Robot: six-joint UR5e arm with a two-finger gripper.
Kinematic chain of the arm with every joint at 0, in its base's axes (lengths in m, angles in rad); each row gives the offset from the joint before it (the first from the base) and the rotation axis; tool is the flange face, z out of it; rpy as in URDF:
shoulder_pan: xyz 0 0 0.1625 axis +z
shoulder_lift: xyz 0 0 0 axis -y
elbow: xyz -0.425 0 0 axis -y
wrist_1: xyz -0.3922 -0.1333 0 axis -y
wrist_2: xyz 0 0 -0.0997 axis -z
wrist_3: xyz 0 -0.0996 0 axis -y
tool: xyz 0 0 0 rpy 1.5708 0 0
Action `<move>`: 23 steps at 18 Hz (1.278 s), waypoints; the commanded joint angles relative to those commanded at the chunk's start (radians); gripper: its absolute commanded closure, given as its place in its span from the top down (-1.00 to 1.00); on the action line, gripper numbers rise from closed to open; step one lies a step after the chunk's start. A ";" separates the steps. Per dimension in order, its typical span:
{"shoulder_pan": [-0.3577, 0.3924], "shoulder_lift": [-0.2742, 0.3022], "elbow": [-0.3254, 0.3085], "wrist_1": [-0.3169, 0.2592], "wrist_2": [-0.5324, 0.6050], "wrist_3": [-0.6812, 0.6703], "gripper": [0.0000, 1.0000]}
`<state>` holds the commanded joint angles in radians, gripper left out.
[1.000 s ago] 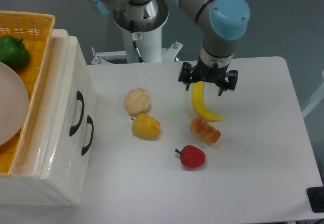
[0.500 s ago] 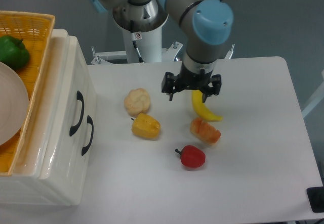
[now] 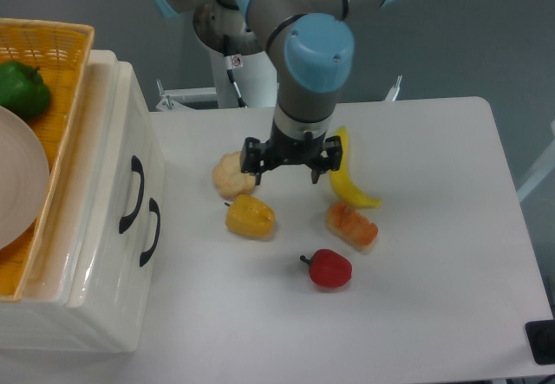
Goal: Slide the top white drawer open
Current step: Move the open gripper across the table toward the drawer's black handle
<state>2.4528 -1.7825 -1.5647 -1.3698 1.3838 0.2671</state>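
the tool [image 3: 290, 158] hangs over the surface [image 3: 434, 228] with its fingers apart, gripping nothing. well to its left the top drawer [image 3: 121, 176] sits closed in the cabinet. a cauliflower [image 3: 231, 174] lies just left, a banana [image 3: 345, 180] just right.

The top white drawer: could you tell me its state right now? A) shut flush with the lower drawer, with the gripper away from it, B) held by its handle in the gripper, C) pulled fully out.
A: the top white drawer sits flush, and the gripper hangs open over the table, well clear of the handle.
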 joint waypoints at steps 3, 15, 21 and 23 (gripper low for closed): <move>-0.017 -0.008 0.005 0.002 -0.037 -0.029 1.00; -0.095 -0.023 0.014 0.000 -0.045 -0.129 1.00; -0.112 -0.018 0.048 -0.002 -0.035 -0.127 1.00; -0.121 -0.012 0.049 0.000 -0.031 -0.127 1.00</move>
<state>2.3317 -1.7948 -1.5156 -1.3698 1.3529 0.1396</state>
